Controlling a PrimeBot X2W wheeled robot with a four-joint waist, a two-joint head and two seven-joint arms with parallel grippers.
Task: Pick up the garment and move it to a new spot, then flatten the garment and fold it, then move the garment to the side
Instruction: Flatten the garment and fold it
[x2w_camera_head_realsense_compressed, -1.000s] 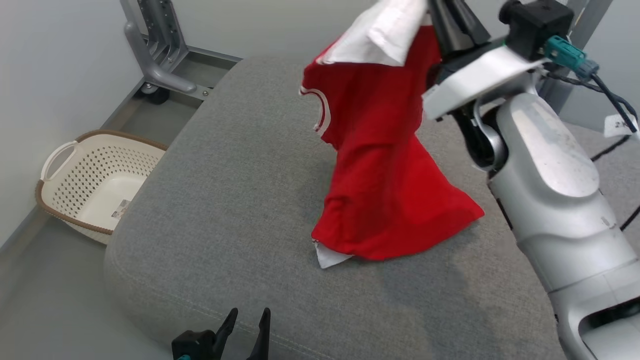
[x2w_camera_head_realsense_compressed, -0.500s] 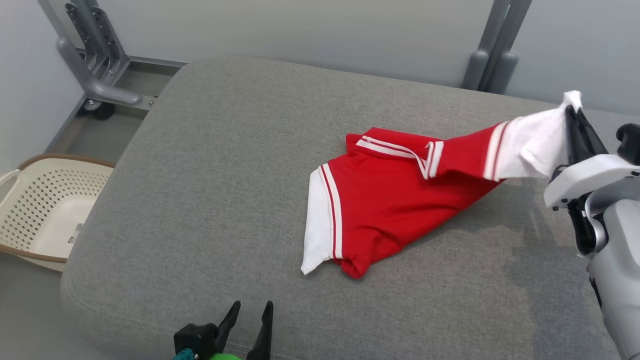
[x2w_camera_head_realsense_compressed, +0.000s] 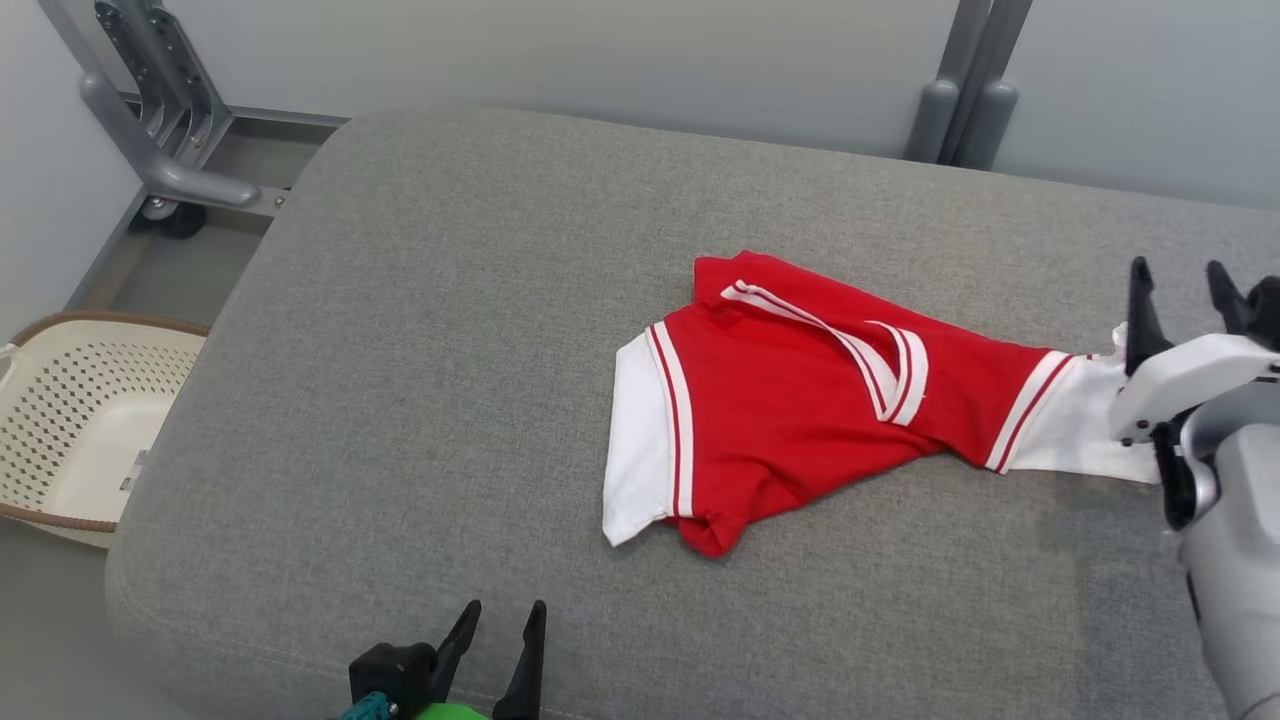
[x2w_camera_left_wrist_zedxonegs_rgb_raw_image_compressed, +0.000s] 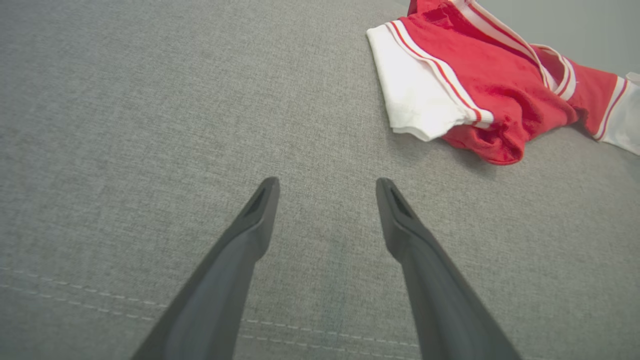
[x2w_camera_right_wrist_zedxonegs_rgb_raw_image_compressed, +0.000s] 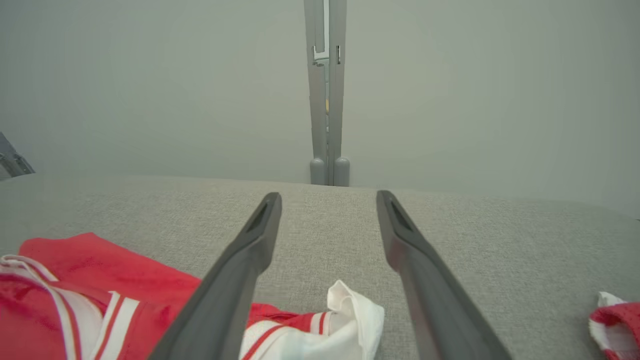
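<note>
Far left, off the bench (x2w_camera_head_realsense_compressed: 420, 330), you have a pale perforated basket (x2w_camera_head_realsense_compressed: 70, 385) on the floor beside the bench's left edge. A grey metal frame leg (x2w_camera_head_realsense_compressed: 150, 130) stands past the far left corner.

Your left gripper (x2w_camera_head_realsense_compressed: 503, 620) sits at the near edge of the bench, left of centre. Its fingers are spread wide with nothing between them. In the left wrist view the left gripper (x2w_camera_left_wrist_zedxonegs_rgb_raw_image_compressed: 326, 200) points over bare grey fabric, and the garment (x2w_camera_left_wrist_zedxonegs_rgb_raw_image_compressed: 480, 80) lies ahead and off to the right, well apart from the fingertips.

The garment (x2w_camera_head_realsense_compressed: 790, 410), red with white striped trim, lies crumpled on the bench right of centre, about midway between near and far edges. One white sleeve (x2w_camera_head_realsense_compressed: 630, 440) points toward the left edge. The collar is folded over on top. The other white sleeve (x2w_camera_head_realsense_compressed: 1075, 430) is stretched out toward the right edge.

Your right gripper (x2w_camera_head_realsense_compressed: 1178, 290) is by the right edge, at the end of that stretched sleeve. Fingers are wide apart, pointing at the far edge, gripping nothing. In the right wrist view the right gripper (x2w_camera_right_wrist_zedxonegs_rgb_raw_image_compressed: 327, 210) has the bunched white cuff (x2w_camera_right_wrist_zedxonegs_rgb_raw_image_compressed: 355, 315) lying low between the finger bases, on the bench, with the red body (x2w_camera_right_wrist_zedxonegs_rgb_raw_image_compressed: 100, 280) to the left. You can't tell whether the cuff touches the fingers. Twin grey posts (x2w_camera_right_wrist_zedxonegs_rgb_raw_image_compressed: 327, 100) stand behind the far edge, straight ahead of the fingers.
</note>
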